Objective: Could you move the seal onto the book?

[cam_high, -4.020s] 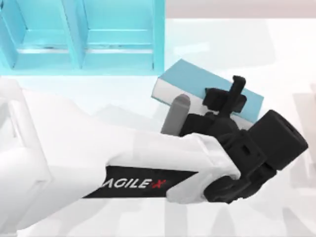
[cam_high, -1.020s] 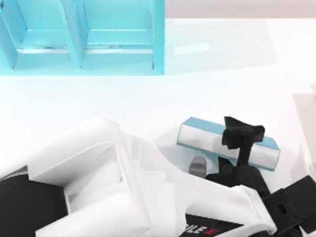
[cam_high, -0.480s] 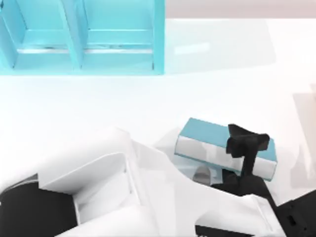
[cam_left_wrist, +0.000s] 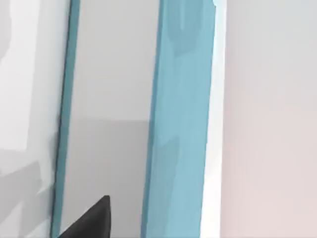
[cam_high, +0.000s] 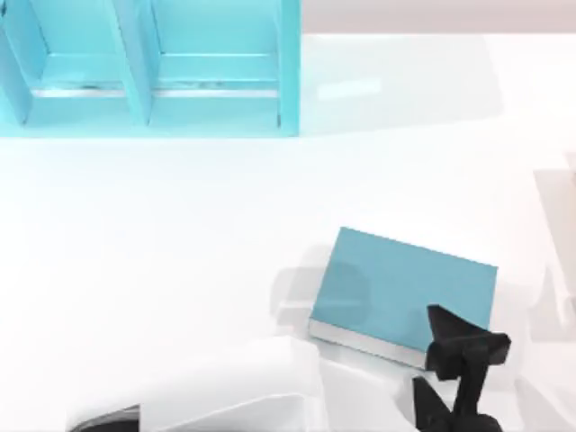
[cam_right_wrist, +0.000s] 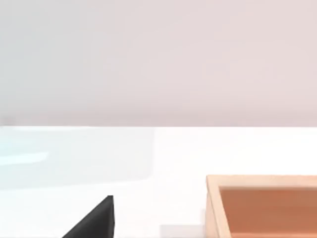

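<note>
Top view: left gripper (cam_high: 468, 346) at book (cam_high: 405, 288) edge, finger state can't tell; seal unseen, so placement risks missing cover.

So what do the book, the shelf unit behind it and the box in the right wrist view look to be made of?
The book: matte teal hard cover, probably board, with pale page edges suggesting paper. The shelf unit: glossy cyan panels with bright highlights, likely plastic or lacquer, though the render leaves it open. The box: flat tan walls and an orange-brown inside, wood-like, no grain visible. The left gripper is over the book's near right corner.
</note>
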